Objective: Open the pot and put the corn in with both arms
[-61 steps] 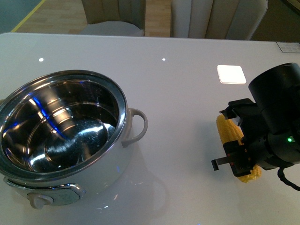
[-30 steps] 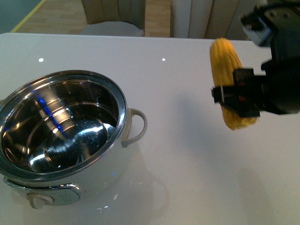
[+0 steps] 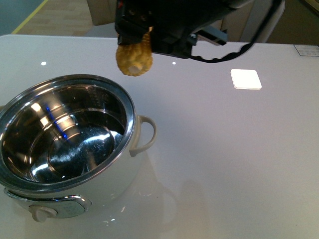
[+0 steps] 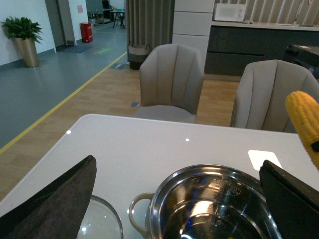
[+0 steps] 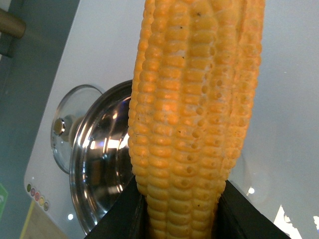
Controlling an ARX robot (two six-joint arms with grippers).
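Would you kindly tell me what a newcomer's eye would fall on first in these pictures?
The yellow corn stands out first, clamped in the right pincer and held in the air near the far rim of the pot. The pot itself comes next: big, open and shiny, with an empty steel interior, at the near left of the white table. Its glass lid lies on the table beside it.

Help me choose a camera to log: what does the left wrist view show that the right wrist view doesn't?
Only left wrist: two beige upholstered chairs, the cream loop handle of the shiny round steel pot, the left gripper with dark fingers spread open. Only right wrist: the knob on the round glass lid, the right gripper shut on the yellow corn cob. Both: pot, cob, lid, white table.
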